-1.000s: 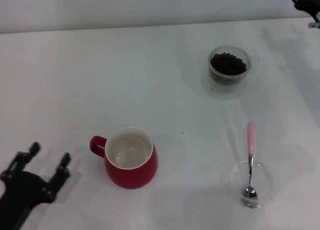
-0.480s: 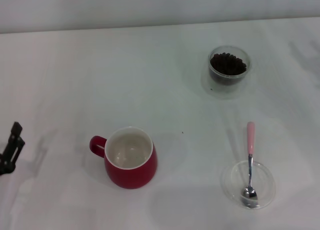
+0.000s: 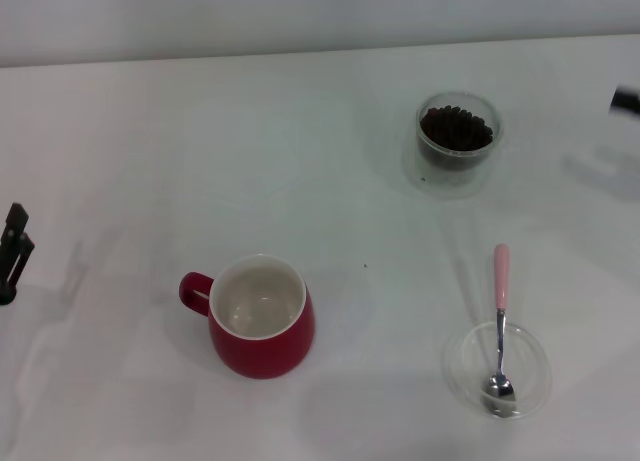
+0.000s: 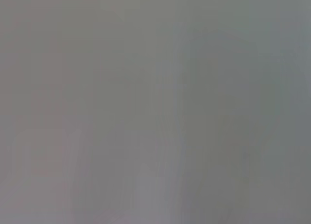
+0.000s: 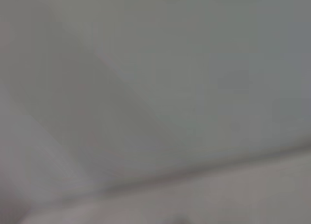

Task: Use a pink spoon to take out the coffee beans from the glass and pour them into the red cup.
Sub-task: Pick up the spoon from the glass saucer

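Meanwhile, you pulled the left gripper (image 3: pixel 12 249) far left of the red cup (image 3: pixel 262 317), its grip not discernible, leaving the pink spoon (image 3: pixel 500 311) untouched in the dish (image 3: pixel 497 370) to the cup's right.

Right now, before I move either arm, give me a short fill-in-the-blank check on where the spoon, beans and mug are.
1. The spoon rests with its metal bowl inside a shallow clear ____.
2. The coffee beans sit in the small ____ at the far side of the table.
3. The inside of the red mug is white and ____.
4. The mug's handle points toward the robot's ____ side.

Missing words: dish; glass; empty; left
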